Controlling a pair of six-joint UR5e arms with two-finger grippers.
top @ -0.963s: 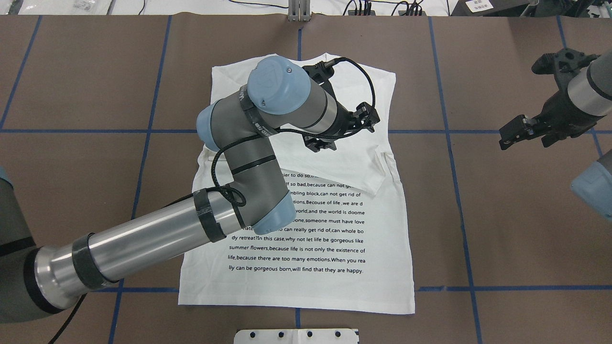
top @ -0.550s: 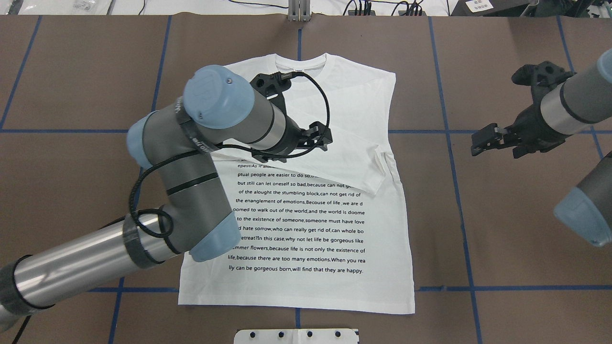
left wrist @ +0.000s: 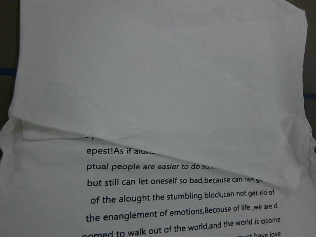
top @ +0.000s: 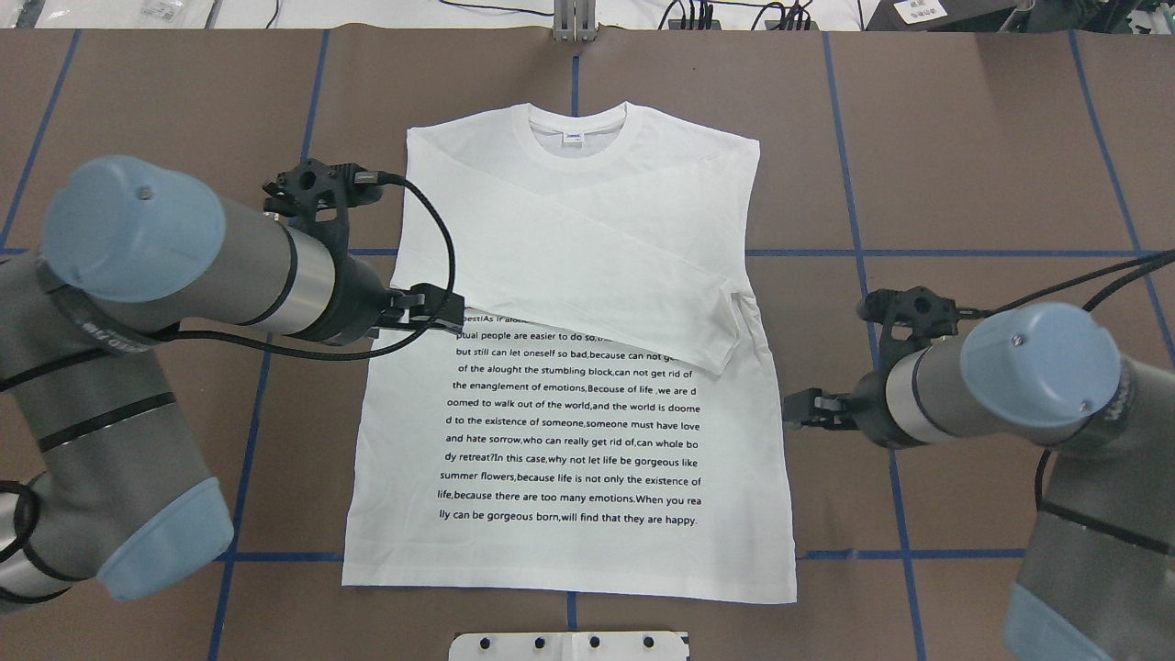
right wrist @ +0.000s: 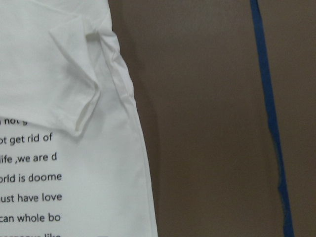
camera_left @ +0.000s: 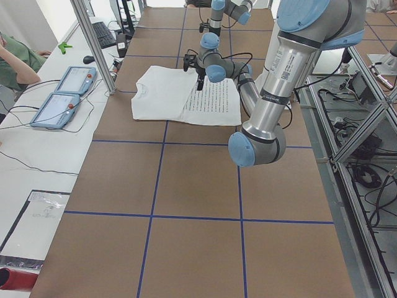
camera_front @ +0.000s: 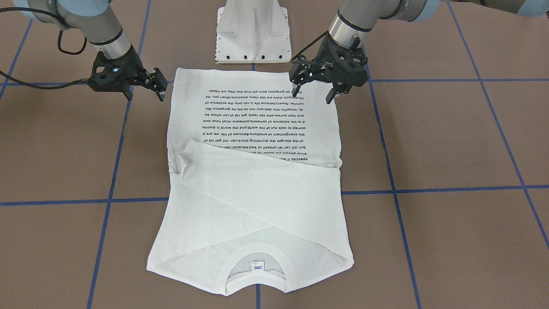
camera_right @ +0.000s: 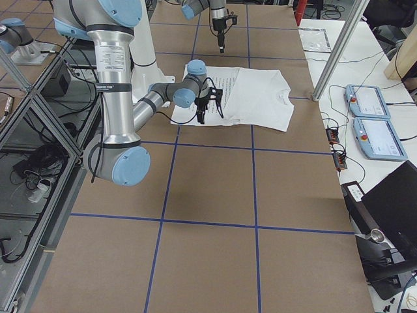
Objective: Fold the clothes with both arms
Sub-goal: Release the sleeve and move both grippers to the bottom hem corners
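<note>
Pedestal: white metal base plate (top: pixel 569 645) with a row of dark holes, just short of the T-shirt's hem on the robot's side.
Table: brown surface (top: pixel 991 138) crossed by blue tape lines (top: pixel 863 275), showing on every side of the T-shirt.
Garment: white long-sleeved cotton T-shirt (top: pixel 587 551) spread flat and front up, with its hem nearest the robot and its neck farthest.
Print: block of small black text lines (top: pixel 574 441) across the T-shirt's lower and middle front. Its topmost lines are partly covered by cloth.
Left side: black two-finger left gripper (top: pixel 439 309) on the grey metal left arm (top: pixel 184 248) hangs above the T-shirt's left edge, level with the top text lines. Its fingers are parted, empty and off the cloth.
Right side: black two-finger right gripper (top: pixel 808 409) on the grey metal right arm (top: pixel 1124 404) sits just outside the T-shirt's right edge, over the table. Its fingers are parted and grip nothing.
Sleeves: long white sleeve (top: pixel 597 266) folded slantwise across the T-shirt's chest, its cuff (top: pixel 721 340) ending by the right edge.
Neck: ribbed round collar (camera_front: pixel 255 256) at the T-shirt's far end, with a small neck label (camera_front: pixel 257 266) inside it.
</note>
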